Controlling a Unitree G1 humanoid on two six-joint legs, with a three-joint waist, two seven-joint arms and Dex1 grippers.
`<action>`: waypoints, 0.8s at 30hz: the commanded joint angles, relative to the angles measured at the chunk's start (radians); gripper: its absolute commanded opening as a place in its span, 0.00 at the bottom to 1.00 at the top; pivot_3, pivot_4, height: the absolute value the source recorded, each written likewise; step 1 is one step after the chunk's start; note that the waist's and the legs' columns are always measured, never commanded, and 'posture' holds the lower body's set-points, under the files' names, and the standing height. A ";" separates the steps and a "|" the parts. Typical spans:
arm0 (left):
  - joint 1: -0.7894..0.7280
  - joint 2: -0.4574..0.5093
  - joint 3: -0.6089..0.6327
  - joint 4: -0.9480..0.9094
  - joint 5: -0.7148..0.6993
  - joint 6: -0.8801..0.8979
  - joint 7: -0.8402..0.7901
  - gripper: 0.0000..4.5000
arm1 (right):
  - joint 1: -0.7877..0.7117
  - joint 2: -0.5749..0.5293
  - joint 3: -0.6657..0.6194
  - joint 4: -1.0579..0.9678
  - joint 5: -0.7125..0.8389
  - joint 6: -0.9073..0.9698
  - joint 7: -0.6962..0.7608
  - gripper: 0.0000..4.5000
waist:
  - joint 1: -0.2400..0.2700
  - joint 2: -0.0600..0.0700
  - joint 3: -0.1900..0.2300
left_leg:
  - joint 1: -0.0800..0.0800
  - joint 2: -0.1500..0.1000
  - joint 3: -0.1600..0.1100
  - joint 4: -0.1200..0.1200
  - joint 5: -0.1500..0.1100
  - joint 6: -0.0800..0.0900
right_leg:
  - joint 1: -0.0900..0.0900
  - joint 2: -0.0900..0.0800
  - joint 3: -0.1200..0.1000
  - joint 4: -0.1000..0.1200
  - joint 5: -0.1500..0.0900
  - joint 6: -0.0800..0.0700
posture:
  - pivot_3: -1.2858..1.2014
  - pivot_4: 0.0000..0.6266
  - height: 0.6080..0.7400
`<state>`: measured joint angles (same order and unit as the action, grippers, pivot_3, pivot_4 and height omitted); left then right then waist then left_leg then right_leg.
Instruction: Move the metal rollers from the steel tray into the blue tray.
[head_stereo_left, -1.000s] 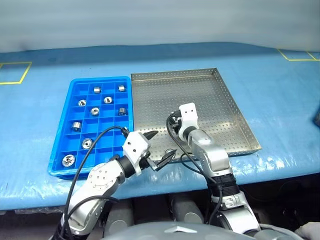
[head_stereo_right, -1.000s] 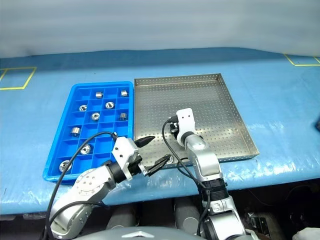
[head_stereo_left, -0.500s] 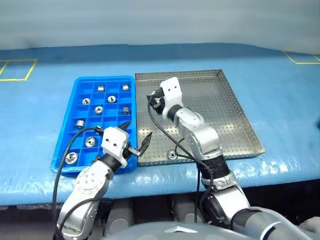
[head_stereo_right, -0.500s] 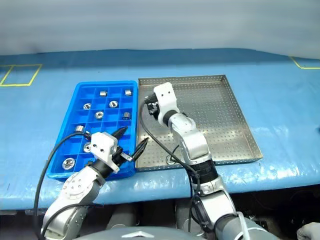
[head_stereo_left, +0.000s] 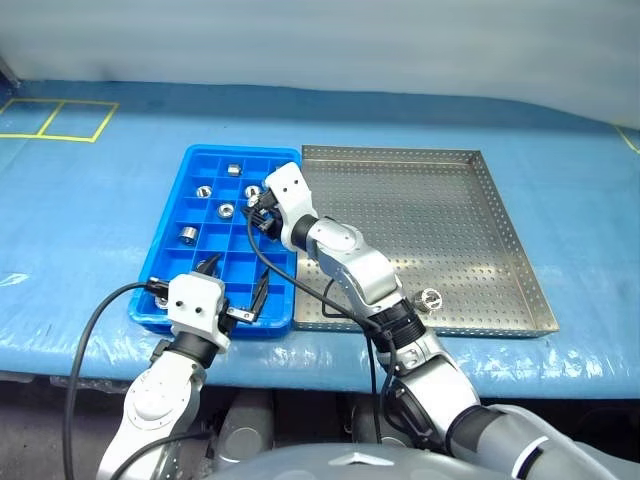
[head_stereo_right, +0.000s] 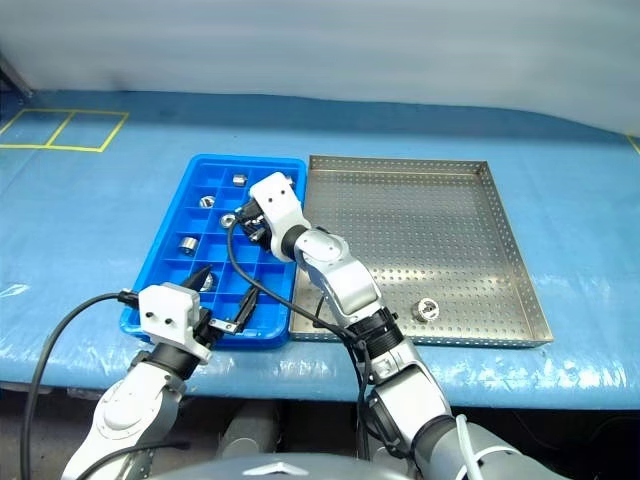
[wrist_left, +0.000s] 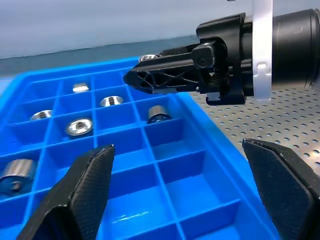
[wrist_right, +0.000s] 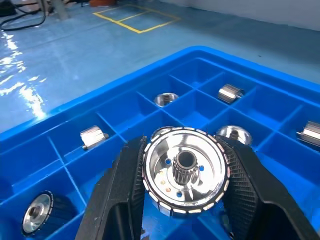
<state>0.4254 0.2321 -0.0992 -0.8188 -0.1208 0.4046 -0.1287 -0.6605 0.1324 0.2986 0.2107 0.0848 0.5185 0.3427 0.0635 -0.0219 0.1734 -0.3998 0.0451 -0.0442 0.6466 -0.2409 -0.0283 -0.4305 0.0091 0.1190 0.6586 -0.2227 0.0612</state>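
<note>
Right hand (wrist_right: 184, 172): its two black fingers are pinched on a shiny silver metal roller (wrist_right: 185, 170), a short ribbed cylinder with a toothed central hub, gripped by its sides. In the head views this hand (head_stereo_right: 250, 218) hangs over the blue tray, above the compartments nearest the steel tray.

Left hand (wrist_left: 185, 190): spread wide with nothing between its black fingers (wrist_left: 82, 187). It is level over the near end of the blue tray (head_stereo_left: 236, 290), close to the table's front edge.

Blue tray (head_stereo_left: 160, 300): a bright blue rectangular plastic tray divided into small square compartments, lying on the table with its long side just beside the steel tray. Several small silver rollers already sit in separate compartments, among them one at the far end (head_stereo_left: 233, 169), one towards the middle (head_stereo_left: 187, 234), and others seen from the left wrist (wrist_left: 79, 126).

Steel tray (head_stereo_right: 520, 270): a large shallow silver metal tray with a perforated base and low raised rim, on the robot's right of the blue tray. One silver roller (head_stereo_right: 427, 310) lies on its base near the front rim, well apart from both hands.

Table (head_stereo_left: 90, 200): covered with a glossy blue sheet, with yellow tape lines (head_stereo_left: 60, 120) marked at its far left corner.
</note>
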 joint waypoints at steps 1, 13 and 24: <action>0.024 -0.014 0.002 -0.068 0.020 -0.029 0.018 1.00 | -0.041 0.041 0.006 0.048 0.005 -0.054 0.020 0.38 | 0.017 0.000 0.000 | 0.000 0.000 0.000 0.000 0.000 0.000 | 0.000 0.000 0.000 0.000 0.000 0.000 | 0.69 0.24 1.00; 0.059 -0.033 -0.011 -0.088 0.038 -0.036 0.030 1.00 | -0.049 0.037 -0.014 0.258 0.012 -0.079 0.051 0.55 | 0.051 0.000 0.000 | 0.000 0.000 0.000 -0.001 0.000 0.000 | 0.000 0.000 0.000 0.000 -0.001 -0.001 | 0.70 0.24 1.00; -0.046 -0.008 -0.025 -0.014 -0.018 -0.005 -0.059 1.00 | -0.008 -0.066 -0.083 -0.044 0.040 0.037 0.035 0.99 | 0.039 0.002 0.001 | -0.004 0.000 0.001 -0.001 0.000 0.000 | -0.004 0.000 0.000 -0.001 -0.001 -0.001 | 0.61 0.24 1.00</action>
<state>0.3948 0.2215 -0.1101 -0.8374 -0.1220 0.3967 -0.1653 -0.6760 0.0824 0.2530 0.2693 0.1081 0.5307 0.3830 0.1021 -0.0197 0.1747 -0.4051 0.0450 -0.0436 0.6463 -0.2409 -0.0288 -0.4354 0.0089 0.1186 0.6574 -0.2232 0.0604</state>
